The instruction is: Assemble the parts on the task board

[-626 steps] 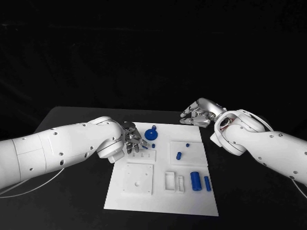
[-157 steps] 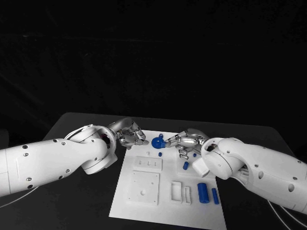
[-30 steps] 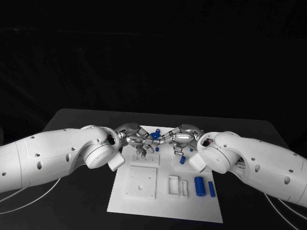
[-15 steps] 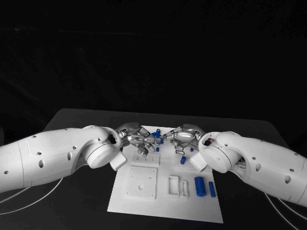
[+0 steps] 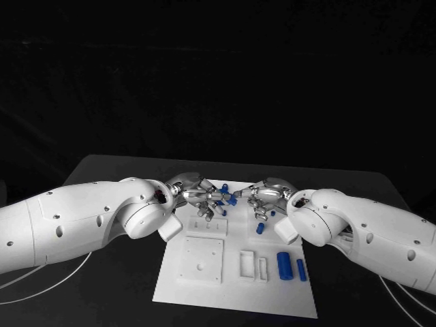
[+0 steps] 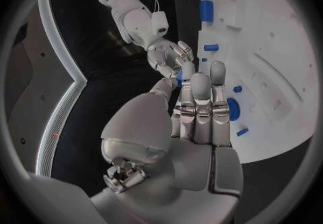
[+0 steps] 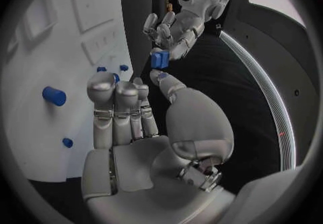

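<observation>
The white task board lies in the middle of the table. Both hands hover over its far end. My left hand pinches a small blue part between thumb and fingertips; the right wrist view shows that blue part at the left hand's fingertips. My right hand faces it a short gap away, fingers curled and holding nothing, its thumb reaching close under the part. The left wrist view shows the part with the right hand just beyond.
A thick blue cylinder and a thinner blue pin lie at the board's near right. A small blue piece lies below my right hand. White raised blocks sit on the board's left half. Black table surrounds the board.
The two hands, which met at the blue part one second ago, have drawn slightly apart. The right hand has shifted right, and the part stays with the left hand.
</observation>
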